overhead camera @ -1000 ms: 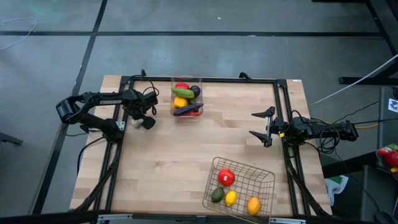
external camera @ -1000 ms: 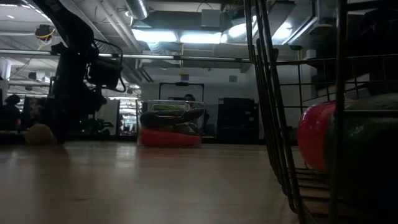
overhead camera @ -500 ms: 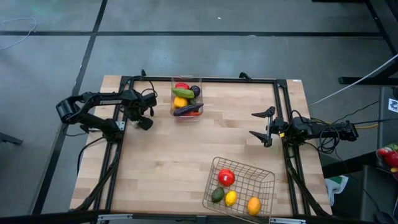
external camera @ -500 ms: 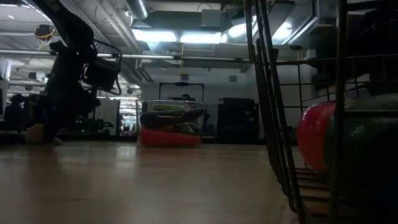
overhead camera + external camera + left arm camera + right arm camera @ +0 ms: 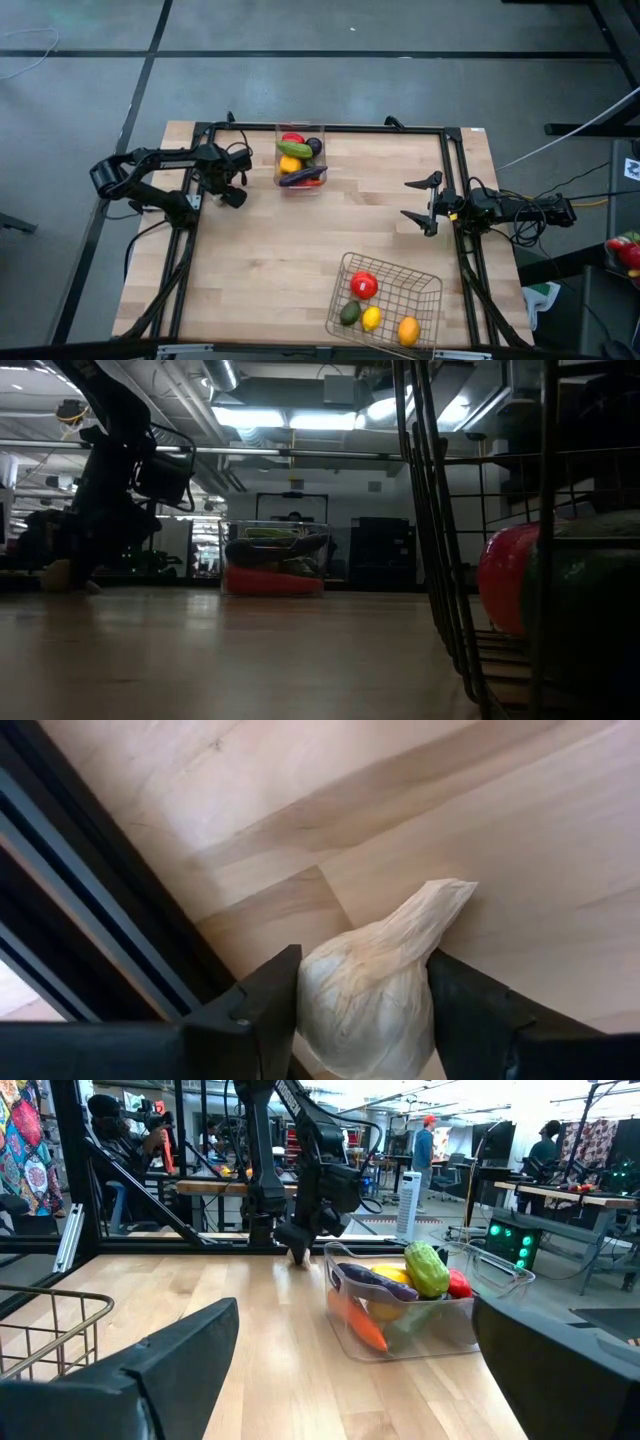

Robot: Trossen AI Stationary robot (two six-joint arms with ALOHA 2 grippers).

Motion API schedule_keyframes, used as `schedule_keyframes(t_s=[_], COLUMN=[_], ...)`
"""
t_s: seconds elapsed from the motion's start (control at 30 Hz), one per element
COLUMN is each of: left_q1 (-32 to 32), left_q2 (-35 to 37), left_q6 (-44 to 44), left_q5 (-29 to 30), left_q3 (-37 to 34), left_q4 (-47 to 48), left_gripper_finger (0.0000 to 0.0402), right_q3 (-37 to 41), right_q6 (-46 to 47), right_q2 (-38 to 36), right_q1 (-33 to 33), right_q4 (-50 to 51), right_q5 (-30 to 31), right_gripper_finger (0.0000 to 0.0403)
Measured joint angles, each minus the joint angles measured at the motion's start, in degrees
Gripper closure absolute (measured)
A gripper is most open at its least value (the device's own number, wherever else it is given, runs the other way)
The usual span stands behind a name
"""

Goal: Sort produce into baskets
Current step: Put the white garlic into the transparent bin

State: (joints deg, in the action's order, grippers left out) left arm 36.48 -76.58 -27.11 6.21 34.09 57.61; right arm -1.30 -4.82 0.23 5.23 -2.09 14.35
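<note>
A white garlic bulb (image 5: 372,982) sits between the fingers of my left gripper (image 5: 231,196), at the table's far left beside the clear bin (image 5: 277,150). The garlic also shows low by the tabletop in the low view (image 5: 56,575). The bin holds red, green, orange and purple produce. The wire basket (image 5: 345,262) at the near right holds a red tomato (image 5: 364,285), a green piece (image 5: 349,313), a yellow lemon (image 5: 371,318) and an orange piece (image 5: 408,330). My right gripper (image 5: 421,203) is open and empty at the right edge. My left gripper pinches the garlic's round body (image 5: 318,995) between its two fingers, one on each side. The fingers come from above, pointing down. The garlic's pointed tip (image 5: 452,895) sticks out past the fingers. Whether its underside rests on the table, I cannot tell.
A black frame rail (image 5: 90,890) runs along the table's left edge, close to the left gripper. Bare wood lies between the bin and the wire basket. People and equipment show in the room beyond the table in the right wrist view.
My left gripper has shifted a little toward the table's left edge, and the arm above it has tipped. The garlic has moved slightly the same way, staying low by the tabletop.
</note>
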Motion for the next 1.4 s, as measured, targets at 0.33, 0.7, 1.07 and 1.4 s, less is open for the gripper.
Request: schedule_keyframes(t_s=[0.33, 0.7, 1.07, 1.4], left_q1=[-0.1, -0.1, -0.1, -0.9], left_q2=[3.8, 11.5, 14.7, 14.7], left_q6=[-1.1, -4.3, -4.5, -5.9], left_q5=[-1.1, -1.9, -7.2, -7.5], left_q3=[1.4, 2.8, 2.8, 2.8], left_q4=[-0.2, -11.4, -29.3, -42.6], left_gripper_finger=[0.0217, 0.0214, 0.0214, 0.0214], right_q3=[0.0, 0.0, 0.0, 0.0], right_q6=[0.0, 0.0, 0.0, 0.0], right_q2=[0.0, 0.0, 0.0, 0.0], right_q1=[0.0, 0.0, 0.0, 0.0], right_q4=[0.0, 0.0, 0.0, 0.0], right_q5=[0.0, 0.0, 0.0, 0.0], right_gripper_finger=[0.0006, 0.0006, 0.0006, 0.0006])
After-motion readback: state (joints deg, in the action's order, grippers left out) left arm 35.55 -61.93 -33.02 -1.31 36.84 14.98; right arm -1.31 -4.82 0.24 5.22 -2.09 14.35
